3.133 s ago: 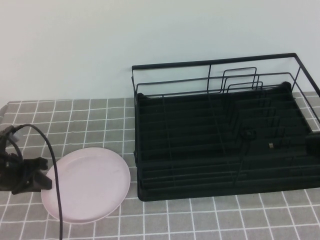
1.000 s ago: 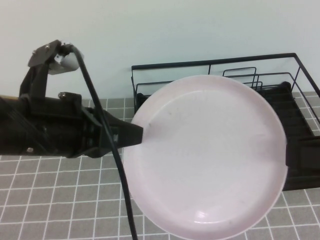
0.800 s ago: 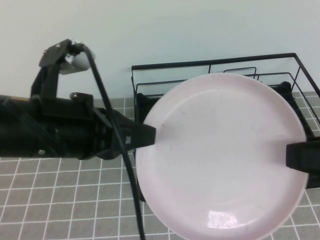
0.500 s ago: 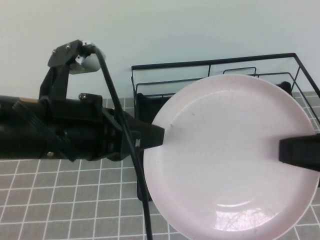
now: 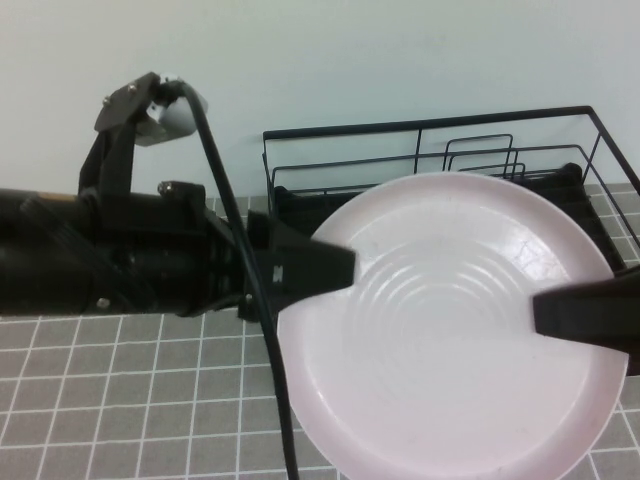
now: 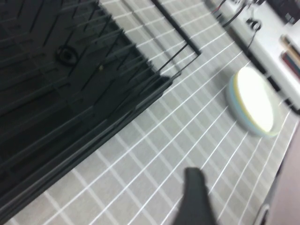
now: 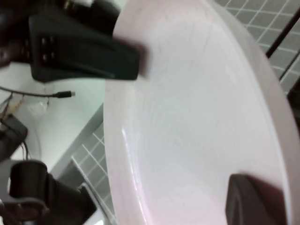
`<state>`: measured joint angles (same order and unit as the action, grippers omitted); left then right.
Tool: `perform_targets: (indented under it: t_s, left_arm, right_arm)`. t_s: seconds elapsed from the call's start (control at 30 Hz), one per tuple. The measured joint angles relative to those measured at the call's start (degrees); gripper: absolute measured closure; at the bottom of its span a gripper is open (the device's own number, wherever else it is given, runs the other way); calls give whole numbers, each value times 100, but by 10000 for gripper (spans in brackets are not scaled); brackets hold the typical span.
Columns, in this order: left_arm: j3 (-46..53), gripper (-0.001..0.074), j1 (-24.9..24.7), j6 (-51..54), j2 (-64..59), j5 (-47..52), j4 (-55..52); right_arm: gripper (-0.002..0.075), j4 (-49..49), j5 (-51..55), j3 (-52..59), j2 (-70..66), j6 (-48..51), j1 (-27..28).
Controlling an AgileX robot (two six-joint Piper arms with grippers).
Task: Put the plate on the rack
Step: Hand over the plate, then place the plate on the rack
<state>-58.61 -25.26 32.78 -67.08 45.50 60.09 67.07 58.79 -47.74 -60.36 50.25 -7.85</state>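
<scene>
Plate (image 5: 455,325) held level above rack (image 5: 430,160), left gripper (image 5: 330,275) opening and right gripper (image 5: 560,312) pinching at opposite rims, likely mid-handover.

Plate (image 5: 450,330) betw both pincers blocks way to rack (image 5: 430,160).

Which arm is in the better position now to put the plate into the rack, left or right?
Probably the right. Only the right gripper grips the plate above the rack: left gripper opening at its left rim, right gripper on its right rim, the rack's side.
</scene>
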Motion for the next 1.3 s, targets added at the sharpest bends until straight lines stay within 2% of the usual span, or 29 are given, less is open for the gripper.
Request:
perform_targets:
  t_s: [0.07,0.13,0.33,0.47,0.63,0.7,0.87,1.13,1.3]
  left_arm:
    - [0,239,0,-4,0,-59,169]
    - [0,210,0,36,0,-134,396]
    - [0,221,0,696,0,-402,1027]
    - [0,310,0,907,0,-565,906]
    - [0,596,0,903,0,-553,-76]
    - [0,676,0,638,0,-454,-578]
    - [0,727,0,-332,0,-402,-1538]
    - [11,735,0,-364,4,-389,-1643]
    - [11,735,0,-364,4,-367,-1583]
  right_arm:
    - [729,-15,-84,0,0,255,0]
    - [729,-112,-199,0,0,486,0]
    - [729,-1286,-914,0,0,983,0]
    - [729,-1852,-2054,0,0,1479,0]
    - [729,-1877,-3422,-32,0,2547,0]
    - [729,-1877,-3770,-84,0,3000,0]
    - [729,-2231,-3899,-539,-227,3852,0]
    - [729,-3478,-2642,-1893,-1301,4107,0]
    - [729,-3613,-2160,-2979,-1940,4541,0]
